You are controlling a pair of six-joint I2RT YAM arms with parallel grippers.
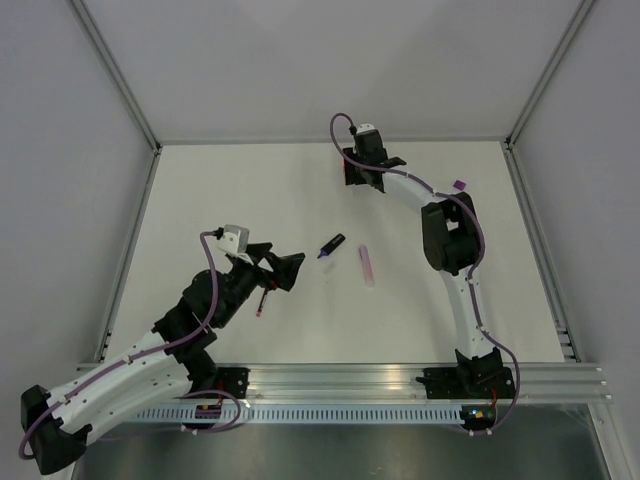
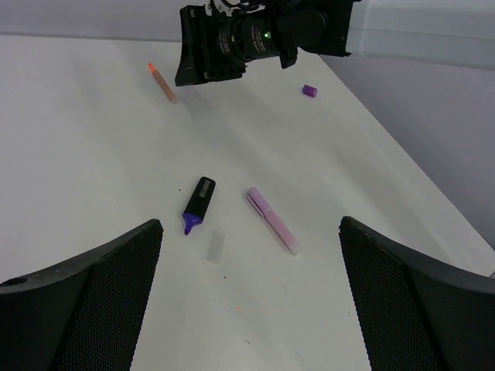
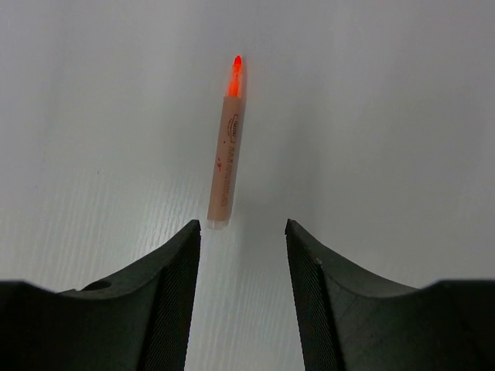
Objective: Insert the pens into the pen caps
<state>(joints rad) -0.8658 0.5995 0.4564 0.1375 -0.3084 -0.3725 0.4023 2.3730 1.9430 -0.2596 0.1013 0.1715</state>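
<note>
The orange pen (image 3: pixel 227 151) lies on the white table with its glowing tip pointing away. My right gripper (image 3: pixel 241 224) is open just short of its blunt end, which sits by the left fingertip; nothing is between the fingers. The same pen (image 2: pixel 162 83) shows beside that gripper (image 2: pixel 203 58) at the far edge. The black purple-tipped marker (image 2: pixel 200 202) and the pale pink pen (image 2: pixel 272 220) lie mid-table ahead of my wide-open, empty left gripper (image 2: pixel 249 226). A purple cap (image 2: pixel 310 91) rests far right. A thin red pen (image 1: pixel 262 303) lies by the left gripper (image 1: pixel 288 268).
A small pale grey piece (image 2: pixel 215 246), perhaps a clear cap, lies just before the marker's tip. Grey walls with metal frame rails (image 1: pixel 120 75) enclose the table (image 1: pixel 250 190) at the back and both sides. The right arm (image 1: pixel 445 235) arches over the right half.
</note>
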